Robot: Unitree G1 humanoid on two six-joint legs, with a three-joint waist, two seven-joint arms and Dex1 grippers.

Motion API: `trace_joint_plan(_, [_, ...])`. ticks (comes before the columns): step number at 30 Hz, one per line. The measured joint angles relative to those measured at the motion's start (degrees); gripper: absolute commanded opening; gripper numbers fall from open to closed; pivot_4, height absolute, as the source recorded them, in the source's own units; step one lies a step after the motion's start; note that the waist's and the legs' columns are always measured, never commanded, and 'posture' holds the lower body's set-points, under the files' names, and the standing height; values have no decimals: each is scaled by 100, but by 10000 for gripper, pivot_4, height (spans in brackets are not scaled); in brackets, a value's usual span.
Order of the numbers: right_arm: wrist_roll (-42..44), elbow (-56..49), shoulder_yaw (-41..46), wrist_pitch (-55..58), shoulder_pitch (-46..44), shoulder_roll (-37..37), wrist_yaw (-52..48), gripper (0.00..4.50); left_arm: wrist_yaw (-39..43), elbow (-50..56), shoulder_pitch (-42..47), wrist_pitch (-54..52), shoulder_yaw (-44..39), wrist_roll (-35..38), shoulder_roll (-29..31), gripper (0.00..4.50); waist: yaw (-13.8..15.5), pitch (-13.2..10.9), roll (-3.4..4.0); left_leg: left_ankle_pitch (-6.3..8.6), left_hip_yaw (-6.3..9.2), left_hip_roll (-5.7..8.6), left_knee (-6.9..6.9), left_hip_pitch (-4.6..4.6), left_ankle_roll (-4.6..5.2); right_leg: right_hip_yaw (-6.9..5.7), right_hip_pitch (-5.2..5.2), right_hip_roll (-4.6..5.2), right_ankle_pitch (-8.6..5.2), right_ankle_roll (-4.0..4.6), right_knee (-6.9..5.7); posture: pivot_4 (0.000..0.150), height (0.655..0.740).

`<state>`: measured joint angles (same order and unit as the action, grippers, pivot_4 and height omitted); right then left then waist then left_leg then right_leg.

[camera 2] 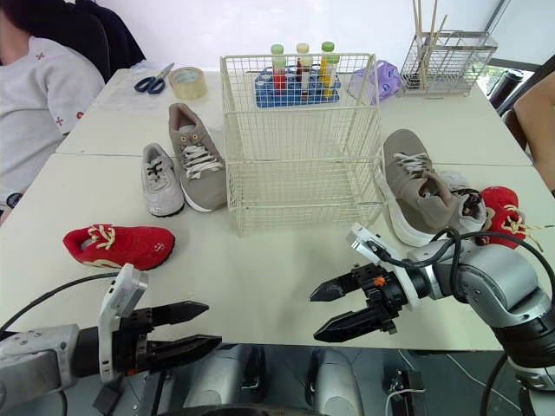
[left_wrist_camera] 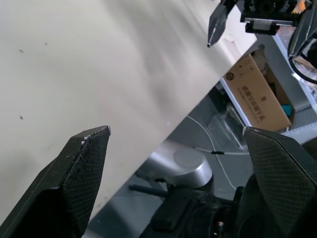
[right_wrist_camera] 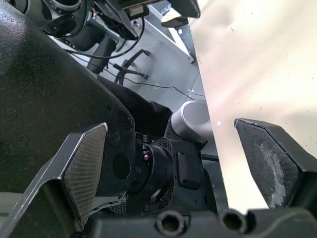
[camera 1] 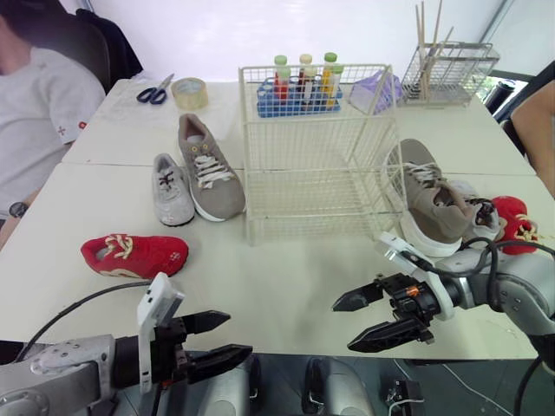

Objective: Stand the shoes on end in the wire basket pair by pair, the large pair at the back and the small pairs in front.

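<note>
The white wire basket point(camera 1: 316, 152) stands empty at the middle of the table. To its left lie a large grey-brown shoe point(camera 1: 208, 169), a small grey shoe point(camera 1: 172, 191) and a small red shoe point(camera 1: 134, 254). On its right a second large grey-brown shoe point(camera 1: 431, 201) lies in front of a small grey shoe point(camera 1: 481, 217), partly hidden, and a small red shoe point(camera 1: 518, 224). My left gripper point(camera 1: 238, 334) hangs open at the table's front edge, holding nothing. My right gripper point(camera 1: 343, 326) is open too, over the front edge, short of the right-hand shoes.
At the back are scissors point(camera 1: 156, 91), a tape roll point(camera 1: 189, 92), a blue rack of bottles point(camera 1: 299, 91) and a wire holder with sticks point(camera 1: 447, 69). A person point(camera 1: 35, 113) sits at the far left, and another person's arm point(camera 1: 538, 121) shows at the right.
</note>
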<state>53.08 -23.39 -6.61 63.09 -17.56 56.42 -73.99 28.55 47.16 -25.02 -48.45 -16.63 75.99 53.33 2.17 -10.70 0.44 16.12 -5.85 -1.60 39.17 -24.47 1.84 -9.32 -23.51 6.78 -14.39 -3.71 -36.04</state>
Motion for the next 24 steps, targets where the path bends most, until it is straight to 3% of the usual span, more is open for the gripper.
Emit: trace_joint_plan(24, [89,-2,-1,37,-52,-104,173,45000,132,-59,337,-116,23,-41,40,44708,3,-1,2,0,-5,-1,-2,-1,0,3,-4,-1,0,0,0,1500,7400])
